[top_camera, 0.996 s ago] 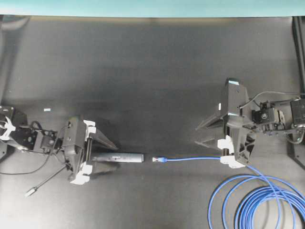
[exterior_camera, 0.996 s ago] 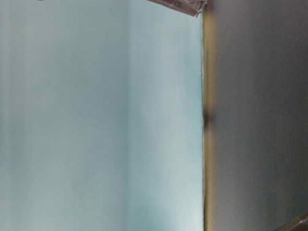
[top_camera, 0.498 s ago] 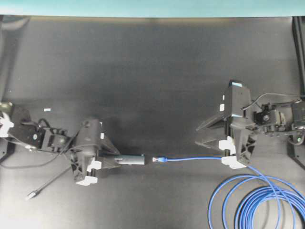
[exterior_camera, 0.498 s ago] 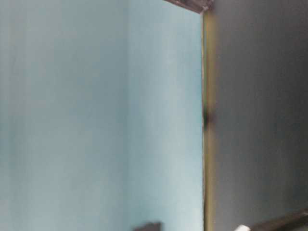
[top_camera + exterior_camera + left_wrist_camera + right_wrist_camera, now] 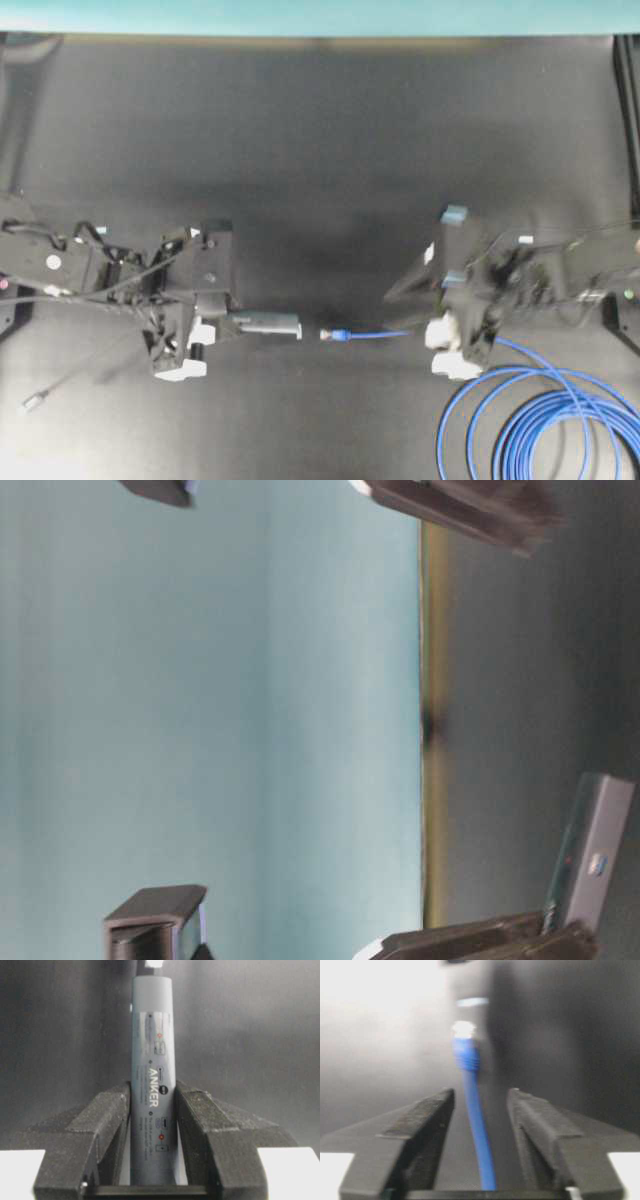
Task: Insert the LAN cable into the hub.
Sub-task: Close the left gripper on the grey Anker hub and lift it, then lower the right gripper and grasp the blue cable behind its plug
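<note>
Dark table (image 5: 320, 150): left claw (image 5: 152, 1105) now clamps hub (image 5: 152, 1060)

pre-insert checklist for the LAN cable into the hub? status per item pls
1. Left gripper shut on the hub: ok.
2. Right gripper fingers closed on the LAN cable: not ok, gaps both sides.
3. Plug faces the hub's end, roughly in line: ok.
4. Plug seated in the port: not ok, gap remains.
5. Port free of debris: cannot tell.
6. Slack in the cable coils: ok.
</note>
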{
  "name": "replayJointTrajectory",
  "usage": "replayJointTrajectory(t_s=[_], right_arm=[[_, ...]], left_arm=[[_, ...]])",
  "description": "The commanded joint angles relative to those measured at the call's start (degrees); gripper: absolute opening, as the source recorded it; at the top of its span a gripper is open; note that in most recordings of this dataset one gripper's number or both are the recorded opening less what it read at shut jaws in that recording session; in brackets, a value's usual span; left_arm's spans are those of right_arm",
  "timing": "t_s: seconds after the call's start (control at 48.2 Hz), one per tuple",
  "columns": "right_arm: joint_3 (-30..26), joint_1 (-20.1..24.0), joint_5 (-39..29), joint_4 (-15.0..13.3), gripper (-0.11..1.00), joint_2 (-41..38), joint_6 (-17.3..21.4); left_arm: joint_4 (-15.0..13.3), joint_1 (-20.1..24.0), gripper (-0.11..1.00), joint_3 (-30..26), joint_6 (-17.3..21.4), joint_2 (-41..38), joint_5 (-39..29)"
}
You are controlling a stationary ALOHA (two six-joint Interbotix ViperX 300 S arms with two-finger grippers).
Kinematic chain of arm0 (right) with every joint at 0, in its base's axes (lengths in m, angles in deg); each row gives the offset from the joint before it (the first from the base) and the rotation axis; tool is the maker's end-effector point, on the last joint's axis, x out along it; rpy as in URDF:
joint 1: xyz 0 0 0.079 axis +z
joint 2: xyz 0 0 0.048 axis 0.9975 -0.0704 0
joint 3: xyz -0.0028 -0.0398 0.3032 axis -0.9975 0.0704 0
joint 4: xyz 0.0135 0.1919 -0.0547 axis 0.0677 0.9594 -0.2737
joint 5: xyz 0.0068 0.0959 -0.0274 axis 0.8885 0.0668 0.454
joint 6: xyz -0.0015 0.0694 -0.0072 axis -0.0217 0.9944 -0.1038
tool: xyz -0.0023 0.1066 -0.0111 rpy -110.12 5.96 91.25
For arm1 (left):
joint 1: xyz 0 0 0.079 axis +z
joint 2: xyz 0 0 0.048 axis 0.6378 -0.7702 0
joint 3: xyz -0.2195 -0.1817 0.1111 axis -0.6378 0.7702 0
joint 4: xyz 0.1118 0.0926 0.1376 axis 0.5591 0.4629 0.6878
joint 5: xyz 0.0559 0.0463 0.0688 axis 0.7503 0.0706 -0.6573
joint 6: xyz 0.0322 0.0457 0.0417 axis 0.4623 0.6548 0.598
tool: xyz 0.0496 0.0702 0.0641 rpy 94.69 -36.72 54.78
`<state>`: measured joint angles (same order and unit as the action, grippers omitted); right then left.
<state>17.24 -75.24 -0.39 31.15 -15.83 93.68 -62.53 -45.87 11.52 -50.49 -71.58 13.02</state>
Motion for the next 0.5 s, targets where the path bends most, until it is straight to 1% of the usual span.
replayJointTrajectory(t_s=[0.0, 0.104, 0.166, 0.291, 0.477], right_arm=[[-2.29, -0.26, 1.41, 0.09, 0.57, -3.43, 0.26], [-4.48, 0.00, 1.58, 0.00, 0.68, -6.86, -0.18], [-5.71, 0.00, 1.67, 0.00, 0.71, -8.70, -0.35], [-7.03, 0.00, 2.02, 0.00, 0.71, -11.34, -0.44], [-7.56, 0.09, 3.43, 0.00, 0.71, -13.89, -0.35]], left_arm=[[0.18, -0.09, 0.28, -1.05, -0.09, 1.05, 0.09], [0.18, -0.09, 0.28, -1.32, -0.09, 1.14, 0.09], [0.18, -0.09, 0.28, -1.32, -0.18, 1.14, 0.09], [0.09, -0.09, 0.28, -1.23, -0.18, 1.14, 0.09], [0.18, -0.09, 0.28, -0.97, -0.18, 1.23, 0.09]])
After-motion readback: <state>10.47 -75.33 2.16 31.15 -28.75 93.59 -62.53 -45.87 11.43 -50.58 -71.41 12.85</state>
